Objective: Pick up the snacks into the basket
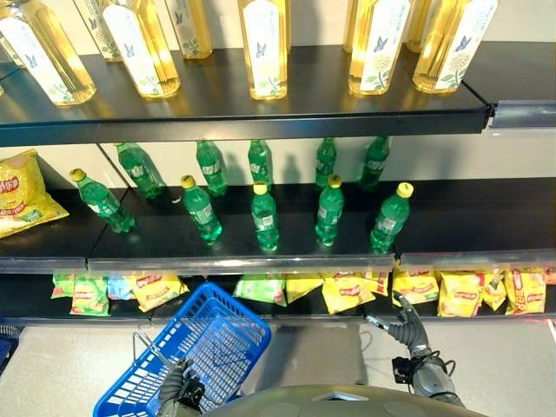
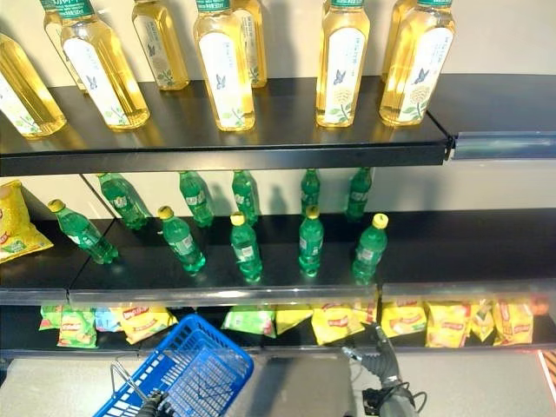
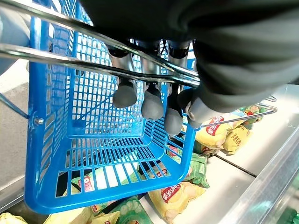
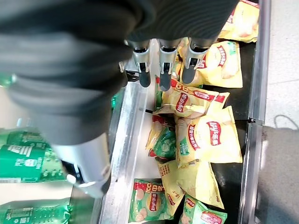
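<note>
Yellow snack bags and green snack bags lie in a row on the bottom shelf. My right hand reaches toward them from the lower right. Its fingers are straight and open just above a yellow bag, holding nothing. The blue mesh basket hangs tilted at the lower left, in front of the bottom shelf. My left hand is curled round its metal handle. More snack bags on the shelf show through the basket's mesh.
Green bottles stand in two rows on the middle shelf, with one yellow bag at its left end. Tall bottles of yellow liquid fill the top shelf. A metal rail runs along the shelf edge above the snacks.
</note>
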Robot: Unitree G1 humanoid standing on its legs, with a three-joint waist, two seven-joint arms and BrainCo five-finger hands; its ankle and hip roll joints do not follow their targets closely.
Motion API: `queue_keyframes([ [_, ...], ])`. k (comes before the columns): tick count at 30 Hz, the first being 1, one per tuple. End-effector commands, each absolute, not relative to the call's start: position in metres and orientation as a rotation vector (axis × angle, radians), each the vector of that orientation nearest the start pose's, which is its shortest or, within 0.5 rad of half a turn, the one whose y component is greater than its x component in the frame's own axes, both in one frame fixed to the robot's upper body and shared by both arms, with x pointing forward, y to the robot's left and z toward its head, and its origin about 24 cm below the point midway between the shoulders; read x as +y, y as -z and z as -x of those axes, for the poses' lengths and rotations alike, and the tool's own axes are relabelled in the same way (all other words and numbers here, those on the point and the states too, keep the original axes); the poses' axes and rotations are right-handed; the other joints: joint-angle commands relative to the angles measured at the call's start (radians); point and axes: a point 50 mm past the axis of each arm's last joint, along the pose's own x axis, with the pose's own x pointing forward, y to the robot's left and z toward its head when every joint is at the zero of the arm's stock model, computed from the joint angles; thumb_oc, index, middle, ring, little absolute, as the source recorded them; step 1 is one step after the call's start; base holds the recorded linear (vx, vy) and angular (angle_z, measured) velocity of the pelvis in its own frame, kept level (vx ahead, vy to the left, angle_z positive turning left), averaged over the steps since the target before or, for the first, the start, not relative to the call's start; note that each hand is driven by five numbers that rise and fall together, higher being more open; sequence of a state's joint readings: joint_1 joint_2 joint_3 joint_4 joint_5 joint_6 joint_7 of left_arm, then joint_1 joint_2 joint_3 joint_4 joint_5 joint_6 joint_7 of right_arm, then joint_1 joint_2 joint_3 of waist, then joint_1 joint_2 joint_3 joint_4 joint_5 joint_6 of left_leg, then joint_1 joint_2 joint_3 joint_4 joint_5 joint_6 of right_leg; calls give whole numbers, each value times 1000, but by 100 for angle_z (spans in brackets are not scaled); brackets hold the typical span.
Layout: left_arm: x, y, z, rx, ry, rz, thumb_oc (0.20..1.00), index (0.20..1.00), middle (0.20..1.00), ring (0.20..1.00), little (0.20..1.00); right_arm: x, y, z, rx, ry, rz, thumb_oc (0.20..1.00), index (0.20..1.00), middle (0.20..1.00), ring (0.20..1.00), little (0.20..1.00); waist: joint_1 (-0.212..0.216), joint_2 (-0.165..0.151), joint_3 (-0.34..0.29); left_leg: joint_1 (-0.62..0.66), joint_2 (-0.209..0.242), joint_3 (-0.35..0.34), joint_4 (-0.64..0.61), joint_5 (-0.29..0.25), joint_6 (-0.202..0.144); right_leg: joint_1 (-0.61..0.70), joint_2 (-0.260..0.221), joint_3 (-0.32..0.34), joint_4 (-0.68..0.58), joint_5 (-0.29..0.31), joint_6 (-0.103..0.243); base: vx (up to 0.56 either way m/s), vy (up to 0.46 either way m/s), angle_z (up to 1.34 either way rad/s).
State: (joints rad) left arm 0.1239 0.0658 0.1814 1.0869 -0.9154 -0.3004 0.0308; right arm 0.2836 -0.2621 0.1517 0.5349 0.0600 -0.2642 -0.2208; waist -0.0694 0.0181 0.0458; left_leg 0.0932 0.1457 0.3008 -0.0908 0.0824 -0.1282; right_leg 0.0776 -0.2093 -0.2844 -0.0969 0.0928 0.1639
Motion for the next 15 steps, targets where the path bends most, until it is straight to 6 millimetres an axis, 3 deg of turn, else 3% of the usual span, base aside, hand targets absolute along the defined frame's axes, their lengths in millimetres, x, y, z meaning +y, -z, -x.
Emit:
queue_keyframes([
  [1, 256, 136, -113, 539, -897, 627, 200, 200, 200, 200, 200, -215, 70, -159, 361, 180, 235, 1000, 1000, 1000, 1000, 1000, -28, -28, 38, 9, -60, 0, 4, -54, 62, 25, 8, -23, 32, -37, 2, 0, 0, 0],
  [8, 257, 135, -116, 533, -905, 629, 200, 200, 200, 200, 200, -220, 73, -153, 378, 226, 214, 1000, 1000, 1000, 1000, 1000, -39, -34, 47, 8, -61, 9, 37, -66, 66, 7, -3, -9, 93, -59, 1, -11, 0, -1],
  [11, 260, 125, -134, 462, -885, 634, 200, 200, 200, 200, 200, -219, 67, -163, 341, 233, 197, 1000, 1000, 1000, 1000, 1000, -42, -49, 103, -87, -39, 6, 215, -119, 67, -89, -33, 18, 261, -111, -10, -147, -6, -16],
  [15, 263, 114, -151, 386, -851, 649, 200, 200, 200, 200, 200, -219, 55, -174, 277, 227, 188, 1000, 1000, 1000, 1000, 1000, -47, -59, 144, -221, 37, 4, 420, -183, 52, -202, -62, 14, 436, -171, -21, -178, -27, -2],
])
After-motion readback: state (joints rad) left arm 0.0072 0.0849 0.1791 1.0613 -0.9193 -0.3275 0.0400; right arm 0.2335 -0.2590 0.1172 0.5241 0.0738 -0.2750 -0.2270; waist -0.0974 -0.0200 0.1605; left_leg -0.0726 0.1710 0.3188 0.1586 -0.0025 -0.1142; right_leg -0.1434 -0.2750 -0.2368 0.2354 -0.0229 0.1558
